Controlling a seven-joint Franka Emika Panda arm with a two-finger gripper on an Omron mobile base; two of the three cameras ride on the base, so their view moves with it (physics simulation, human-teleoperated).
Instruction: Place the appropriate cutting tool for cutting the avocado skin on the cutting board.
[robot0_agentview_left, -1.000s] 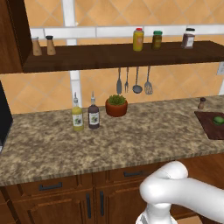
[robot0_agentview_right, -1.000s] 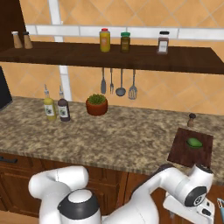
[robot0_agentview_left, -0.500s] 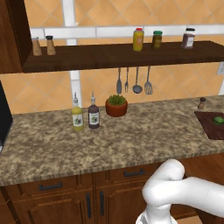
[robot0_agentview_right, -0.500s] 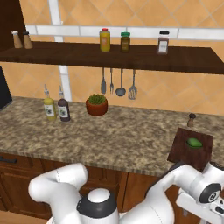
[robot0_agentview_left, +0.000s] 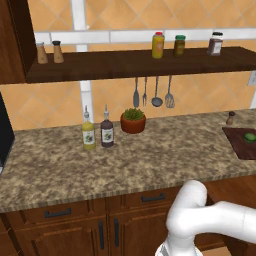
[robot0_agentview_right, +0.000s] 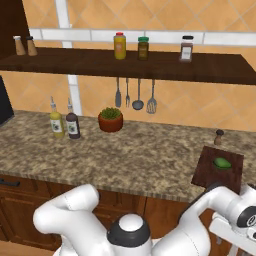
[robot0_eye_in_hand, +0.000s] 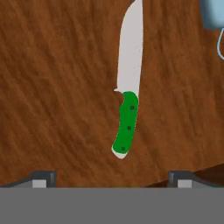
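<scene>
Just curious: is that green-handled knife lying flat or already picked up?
Lying flat: the knife rests on a wooden surface, ahead of the open end effector tips.

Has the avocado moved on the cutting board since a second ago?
No. The avocado sits at the same spot on the cutting board, just below the small pepper mill, as before.

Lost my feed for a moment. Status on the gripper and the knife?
Gripper open, above the knife, nothing held. Knife flat on brown wood, green handle nearest. Avocado sits on the cutting board. Nothing blocking.
</scene>
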